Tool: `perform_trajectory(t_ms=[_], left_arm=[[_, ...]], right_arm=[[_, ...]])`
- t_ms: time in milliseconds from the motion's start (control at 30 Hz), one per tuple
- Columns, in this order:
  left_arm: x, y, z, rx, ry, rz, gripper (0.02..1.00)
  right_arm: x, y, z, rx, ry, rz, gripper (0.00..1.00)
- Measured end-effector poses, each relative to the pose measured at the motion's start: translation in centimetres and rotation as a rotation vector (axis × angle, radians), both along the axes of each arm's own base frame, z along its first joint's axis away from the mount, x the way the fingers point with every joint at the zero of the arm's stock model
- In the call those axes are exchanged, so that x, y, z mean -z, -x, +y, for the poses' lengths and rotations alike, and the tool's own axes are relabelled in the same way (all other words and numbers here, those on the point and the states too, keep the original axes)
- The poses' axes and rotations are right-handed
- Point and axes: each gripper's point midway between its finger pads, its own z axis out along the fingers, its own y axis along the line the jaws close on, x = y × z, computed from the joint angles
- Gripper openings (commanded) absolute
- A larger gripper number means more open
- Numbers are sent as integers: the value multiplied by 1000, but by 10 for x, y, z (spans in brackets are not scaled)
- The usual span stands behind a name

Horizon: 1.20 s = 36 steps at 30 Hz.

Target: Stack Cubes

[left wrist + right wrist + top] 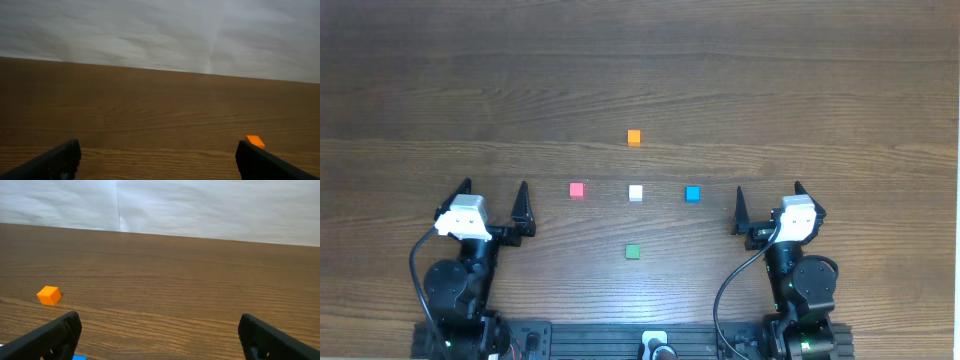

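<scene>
The left claw (495, 190) sat wide open, holding nothing, with the pink cube (577, 189) near its inner side. Same for the right claw (767, 190) -- wide, blue cube (693, 193) near its inner side.

orange cube (49, 295) on tbl (200, 270), claw (159, 316) spread

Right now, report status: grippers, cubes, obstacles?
Left gripper open, empty. Right gripper open, empty. Orange cube, pink cube, white cube, blue cube, green cube apart, none stacked. Nothing blocks them.
</scene>
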Motion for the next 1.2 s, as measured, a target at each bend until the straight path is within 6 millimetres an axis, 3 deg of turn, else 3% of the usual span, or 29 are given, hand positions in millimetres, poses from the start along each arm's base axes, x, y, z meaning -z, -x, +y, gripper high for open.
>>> perform_trajectory(t_ms=[200,367,600,733,967,1033,1200], left_arm=[[2,-1,-1,1,21,10,1000],[10,-5,-7,19,122,139,998],[-28,-18,-41,138,176,466,998],[-26,-26,-63,187,164,697,998],[22,-35,-104,238,83,999,998],[47,-29,-115,230,47,1094,998],[88,-19,-128,199,-23,1224,998]], right_arm=[[0,0,0,0,0,0,993],[0,0,0,0,0,-1,993],[0,0,0,0,0,-2,991],[0,0,0,0,1,-2,993],[0,0,0,0,0,-2,993],[0,0,0,0,0,-2,991],[0,0,0,0,1,-2,991]])
